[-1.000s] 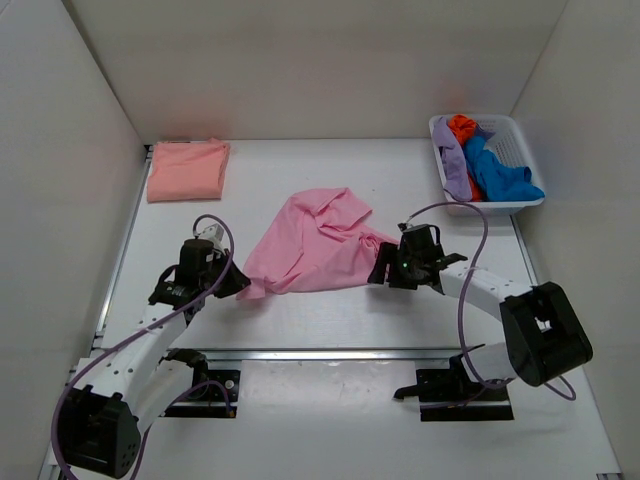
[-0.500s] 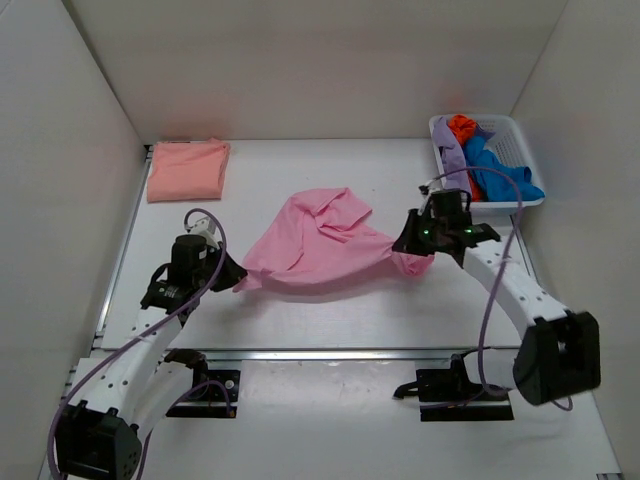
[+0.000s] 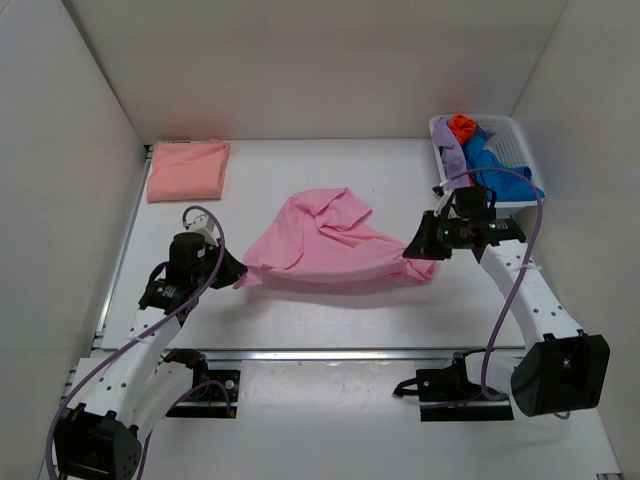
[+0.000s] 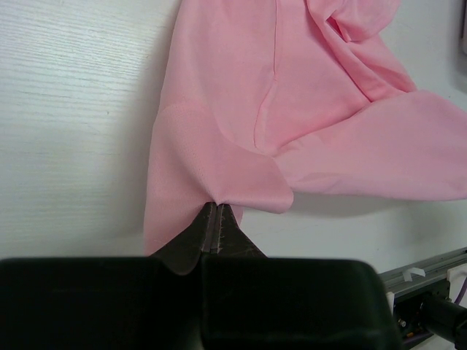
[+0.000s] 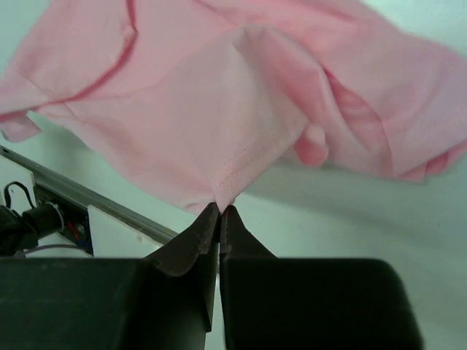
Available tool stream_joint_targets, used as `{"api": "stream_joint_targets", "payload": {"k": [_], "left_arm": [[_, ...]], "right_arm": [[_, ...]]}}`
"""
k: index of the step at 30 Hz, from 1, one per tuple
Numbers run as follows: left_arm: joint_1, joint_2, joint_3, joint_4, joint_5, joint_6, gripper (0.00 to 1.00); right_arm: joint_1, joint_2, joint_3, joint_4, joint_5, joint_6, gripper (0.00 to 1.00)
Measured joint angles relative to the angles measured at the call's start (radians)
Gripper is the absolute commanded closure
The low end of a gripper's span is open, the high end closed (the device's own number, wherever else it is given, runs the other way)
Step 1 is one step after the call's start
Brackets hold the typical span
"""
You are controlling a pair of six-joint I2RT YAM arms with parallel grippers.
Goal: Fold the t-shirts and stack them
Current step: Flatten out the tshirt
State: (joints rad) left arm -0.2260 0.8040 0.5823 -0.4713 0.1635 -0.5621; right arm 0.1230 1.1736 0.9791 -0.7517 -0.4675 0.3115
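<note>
A light pink t-shirt (image 3: pixel 325 240) is stretched across the middle of the table, crumpled at its far side. My left gripper (image 3: pixel 234 274) is shut on its left corner (image 4: pixel 216 198). My right gripper (image 3: pixel 412 250) is shut on its right corner, pinching a hemmed edge (image 5: pixel 225 195). The cloth (image 5: pixel 219 109) sags between the two grips and hangs slightly off the table near both. A salmon-peach t-shirt (image 3: pixel 187 168) lies folded flat at the far left corner, away from both grippers.
A white lattice basket (image 3: pixel 522 195) stands at the far right holding orange, blue and lilac cloth (image 3: pixel 480 160). A metal rail (image 3: pixel 330 353) runs along the table's near edge. White walls close in the left, far and right sides.
My right gripper shut on the pink shirt's right corner and lifted it. The left gripper barely moved.
</note>
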Motion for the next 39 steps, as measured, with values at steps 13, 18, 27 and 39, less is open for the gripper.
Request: {"api": "stream_joint_targets", "payload": {"k": [13, 18, 27, 39], "left_arm": [[-0.006, -0.001, 0.0, 0.0, 0.001, -0.009, 1.0], [-0.006, -0.002, -0.006, 0.001, 0.001, -0.012, 1.0], [-0.007, 0.001, -0.036, 0.012, 0.002, -0.02, 1.0], [-0.006, 0.01, -0.038, 0.033, 0.004, -0.022, 1.0]], "right_arm": [[-0.058, 0.352, 0.22, 0.123, -0.047, -0.045, 0.59], [-0.06, 0.408, 0.152, 0.166, -0.027, -0.05, 0.57], [-0.059, 0.374, 0.049, 0.303, -0.019, -0.031, 0.59], [-0.044, 0.547, 0.05, 0.418, -0.038, 0.008, 0.59]]}}
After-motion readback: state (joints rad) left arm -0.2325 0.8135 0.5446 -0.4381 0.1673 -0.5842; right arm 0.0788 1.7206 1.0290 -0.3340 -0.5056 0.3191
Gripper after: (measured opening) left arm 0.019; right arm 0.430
